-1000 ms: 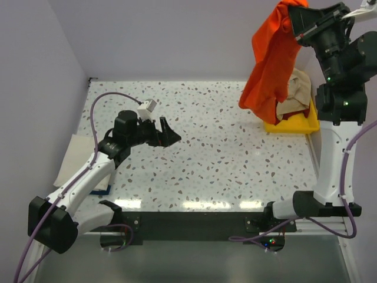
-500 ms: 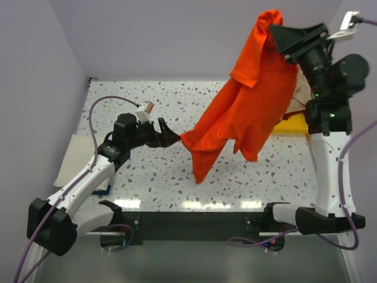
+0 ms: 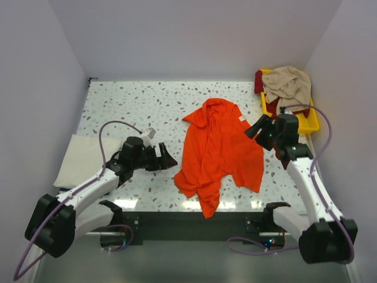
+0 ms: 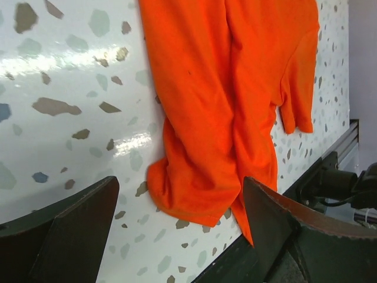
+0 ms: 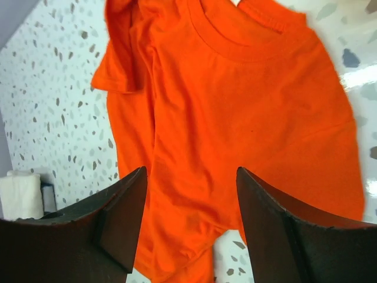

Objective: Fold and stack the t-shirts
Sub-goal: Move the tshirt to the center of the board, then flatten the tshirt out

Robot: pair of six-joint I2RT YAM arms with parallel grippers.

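Right pincer point(image 3: 257, 131), spread wide, hovers just right of the crumpled bright orange cloth t-shirt point(image 3: 218, 150) on the speckled white surface point(image 3: 147, 106). Left pincer point(image 3: 166, 158), spread wider, sits just left of it. A yellow plastic tray point(image 3: 309, 121) holding a beige t-shirt point(image 3: 287, 84) stands farther right, and a folded cream-white t-shirt point(image 3: 82, 158) lies far left.

Probably a lab booth: bare lilac walls point(image 3: 194, 35) around a speckled table point(image 3: 135, 100).
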